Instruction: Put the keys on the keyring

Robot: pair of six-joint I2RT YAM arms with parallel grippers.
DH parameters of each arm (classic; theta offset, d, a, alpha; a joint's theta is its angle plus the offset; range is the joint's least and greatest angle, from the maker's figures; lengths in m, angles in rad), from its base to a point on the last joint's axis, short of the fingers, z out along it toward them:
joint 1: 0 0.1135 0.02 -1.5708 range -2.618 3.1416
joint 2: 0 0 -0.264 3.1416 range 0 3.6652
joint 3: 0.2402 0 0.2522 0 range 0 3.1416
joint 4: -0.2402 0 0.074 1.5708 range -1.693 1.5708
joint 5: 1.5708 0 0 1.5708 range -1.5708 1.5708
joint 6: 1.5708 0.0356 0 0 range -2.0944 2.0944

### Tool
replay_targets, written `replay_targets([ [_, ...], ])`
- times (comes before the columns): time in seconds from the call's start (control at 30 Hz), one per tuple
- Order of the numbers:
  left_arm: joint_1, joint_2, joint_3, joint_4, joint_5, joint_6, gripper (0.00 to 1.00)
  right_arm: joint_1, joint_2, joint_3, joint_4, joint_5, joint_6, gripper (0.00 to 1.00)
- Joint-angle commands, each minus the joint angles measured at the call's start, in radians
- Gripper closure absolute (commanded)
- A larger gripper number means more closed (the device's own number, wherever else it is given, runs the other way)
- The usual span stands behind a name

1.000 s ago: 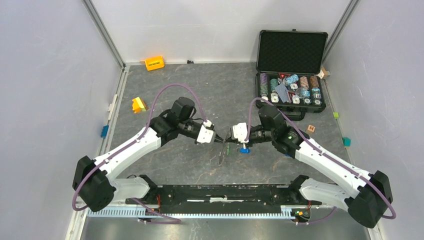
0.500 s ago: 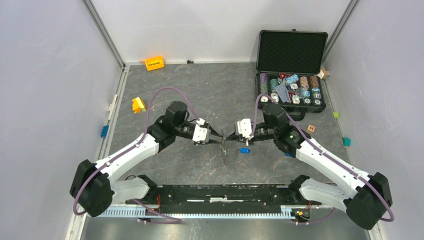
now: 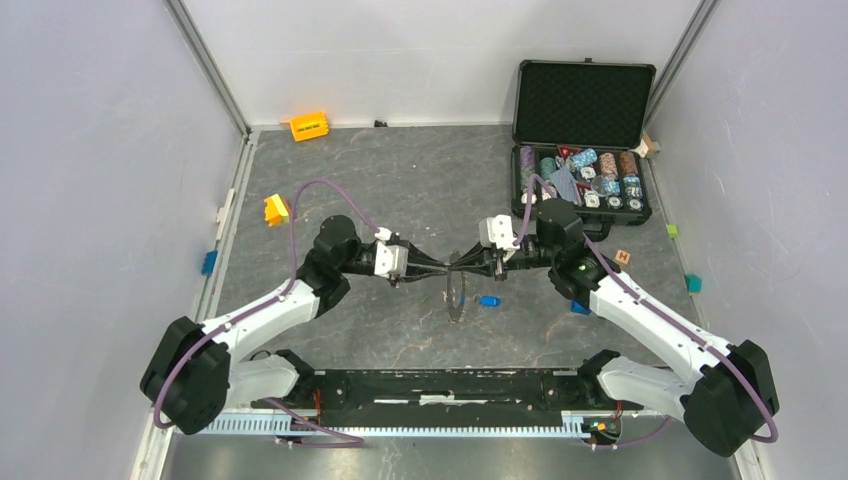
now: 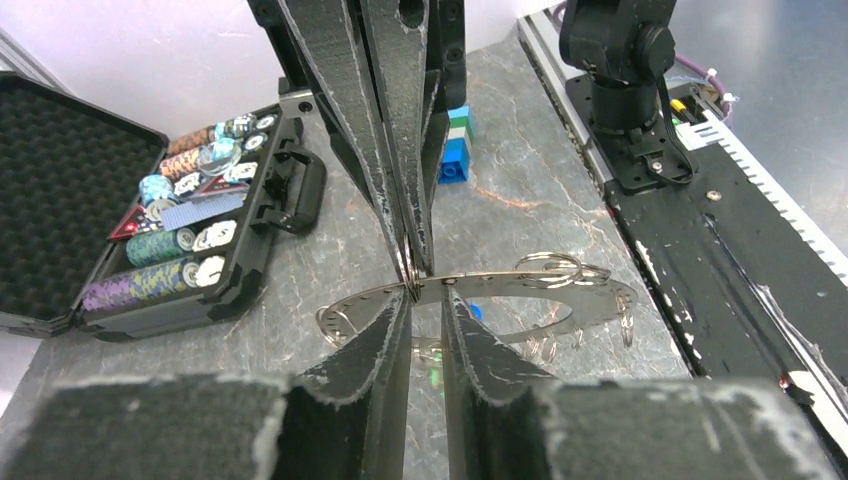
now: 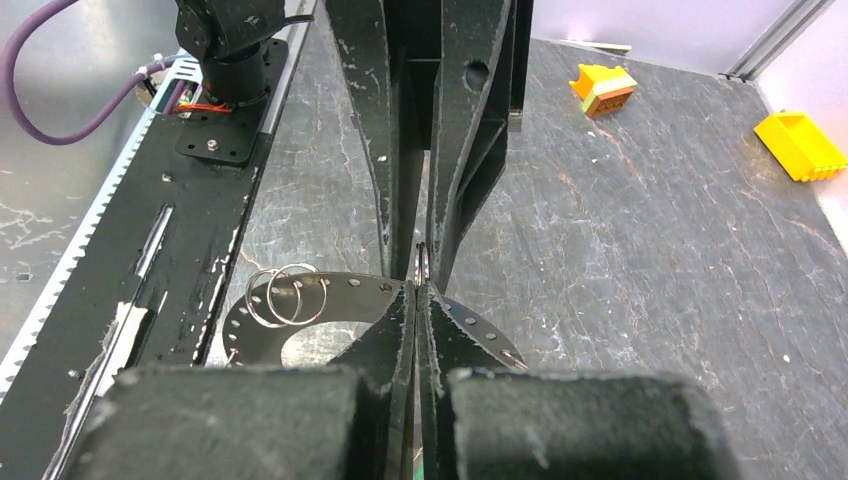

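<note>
The keyring (image 3: pixel 458 298), a dark flat ring with holes round its rim and small split rings, hangs off the table between both grippers. My left gripper (image 3: pixel 447 268) comes from the left; in its wrist view its tips (image 4: pixel 425 295) sit narrowly apart on the ring's rim (image 4: pixel 560 290). My right gripper (image 3: pixel 463 268) is pinched shut (image 5: pixel 420 295) on the same rim (image 5: pixel 330 295), beside a split ring standing on edge. The blue key (image 3: pixel 489 300) lies on the table just right of the ring. A blurred green spot (image 4: pixel 436 375) shows under the ring; I cannot tell if it hangs there.
An open black case (image 3: pixel 583 100) of poker chips stands at the back right. Yellow blocks (image 3: pixel 309 126) (image 3: pixel 275 210) lie at the back left. A blue block (image 3: pixel 579 307) and a wooden cube (image 3: pixel 622 257) lie by the right arm. The black base rail (image 3: pixel 450 385) runs along the near edge.
Both grippers have risen and moved slightly away from the bases, carrying the keyring with them. The right gripper has moved off the blue key, which stays on the table.
</note>
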Motion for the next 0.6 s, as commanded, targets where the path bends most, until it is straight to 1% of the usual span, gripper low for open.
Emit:
replay_targets([
  [0.0, 0.003, -0.011, -0.005, 0.17, 0.006, -0.097, 0.78, -0.007, -0.002, -0.015, 0.111, -0.041, 0.063, 1.0],
  [0.27, 0.008, -0.009, -0.01, 0.189, 0.013, -0.115, 0.88, -0.009, -0.005, -0.027, 0.12, -0.047, 0.067, 1.0],
  [0.4, 0.008, -0.001, -0.004, 0.191, 0.025, -0.12, 0.97, -0.009, 0.002, -0.034, 0.137, -0.054, 0.083, 1.0],
  [0.57, 0.007, -0.001, -0.006, 0.197, 0.04, -0.13, 0.98, -0.009, 0.011, -0.044, 0.141, -0.045, 0.083, 1.0],
])
